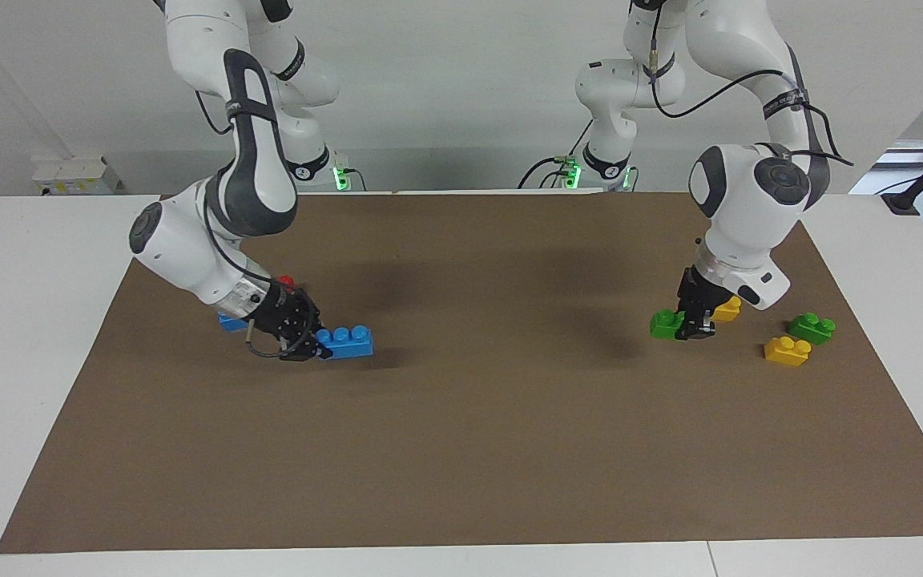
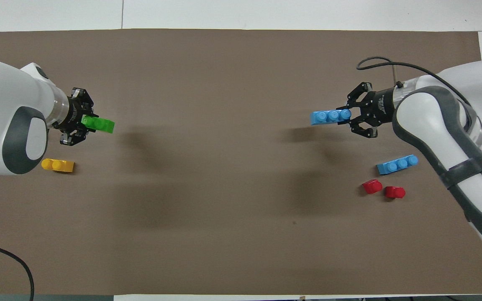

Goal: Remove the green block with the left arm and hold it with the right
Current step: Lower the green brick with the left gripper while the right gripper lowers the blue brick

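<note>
Two claws engaged: left claw (image 1: pixel 695 327) clamped on small bright-green two-stud plastic block (image 1: pixel 667 324) above the table, right claw (image 1: pixel 301 340) gripping long blue plastic brick (image 1: pixel 346 341); shallow end-grip risking slip on lifting.

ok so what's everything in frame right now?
green block: 1, bright green, in the left gripper
green brick: 1, darker green, on the mat at the left arm's end
yellow bricks: 2, yellow, on the mat, one beside the green brick, one nearer the robots
blue bricks: 2, blue, one in the right gripper, one on the mat
red bricks: 2, red, side by side near the loose blue one
mat: 1, brown, on the table
table: 1, white
left gripper: shut on green block
right gripper: shut on blue brick
</note>
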### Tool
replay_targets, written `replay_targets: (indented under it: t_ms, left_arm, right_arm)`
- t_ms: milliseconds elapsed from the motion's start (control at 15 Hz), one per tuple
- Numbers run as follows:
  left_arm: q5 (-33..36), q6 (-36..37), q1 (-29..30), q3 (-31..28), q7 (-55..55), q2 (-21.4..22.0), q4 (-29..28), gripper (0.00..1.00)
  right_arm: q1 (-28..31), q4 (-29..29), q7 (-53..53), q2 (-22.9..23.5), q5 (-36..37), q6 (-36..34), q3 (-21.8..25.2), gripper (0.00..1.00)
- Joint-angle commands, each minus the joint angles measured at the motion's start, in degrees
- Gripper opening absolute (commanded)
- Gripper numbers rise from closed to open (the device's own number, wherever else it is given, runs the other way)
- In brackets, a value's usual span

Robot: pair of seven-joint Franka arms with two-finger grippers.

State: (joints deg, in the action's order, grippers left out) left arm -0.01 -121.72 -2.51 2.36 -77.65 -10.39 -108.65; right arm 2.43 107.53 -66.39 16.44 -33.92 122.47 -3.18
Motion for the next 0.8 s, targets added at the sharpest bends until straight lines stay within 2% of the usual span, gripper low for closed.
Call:
replay_targets:
  t_ms: [0,200,467,733]
  left_arm:
    - [-0.25,-1.4,3.55,0.71,8.72,0.2,-2.0,0.0]
    - [-0.25,-5.97,6.02,0.71,14.71,-1.29,-4.12,0.0]
    - [-0.25,-10.28,6.2,0.54,15.87,-5.07,-3.59,0.0]
    - [-0.07,-11.96,7.16,0.54,17.35,-7.09,-2.54,0.0]
  right_arm:
    - [4.41,0.92,3.11,0.79,0.96,-0.65,-0.95,0.0]
    - [6.79,2.41,3.2,1.58,1.05,-0.74,-0.95,0.0]
    - [9.43,5.67,7.67,1.58,0.96,0.05,-0.95,0.0]
    - [11.11,7.25,9.61,1.49,0.96,1.28,-0.95,0.0]
